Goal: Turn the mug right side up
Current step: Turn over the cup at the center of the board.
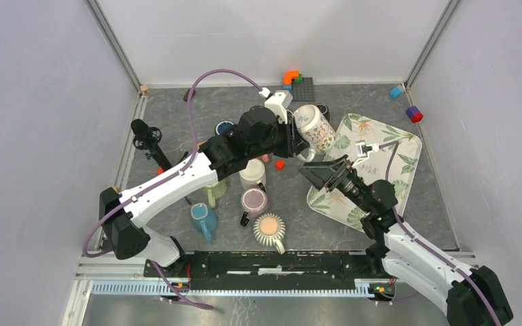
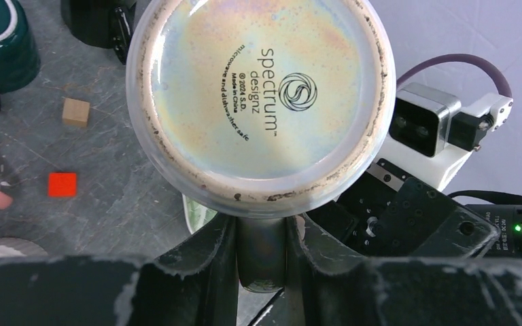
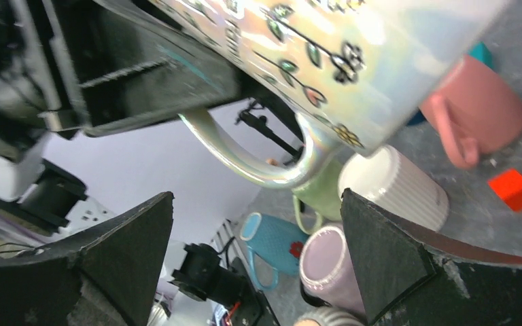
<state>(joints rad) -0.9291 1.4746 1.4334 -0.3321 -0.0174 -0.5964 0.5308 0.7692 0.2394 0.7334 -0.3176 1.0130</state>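
left end effector [image 2: 262, 234] is nearly closed, its fingers pinching the handle [image 2: 262, 268] of the floral mug [image 1: 315, 128]. i'd call the job roughly halfway: the mug is off the bench [image 1: 177, 109], hanging in the upper middle of the overhead frame beside the leaf-patterned tray [image 1: 408, 166], tipped on its side with its base square to the left wrist camera. what's left, by my reckoning, is to finish the roll so the mouth faces up, set it down and let go. my left arm stretches diagonally from lower left to upper centre. right end effector [image 1: 323, 171] stands wide open with nothing in it, reaching in from the lower right, near the mug and over the tray's edge
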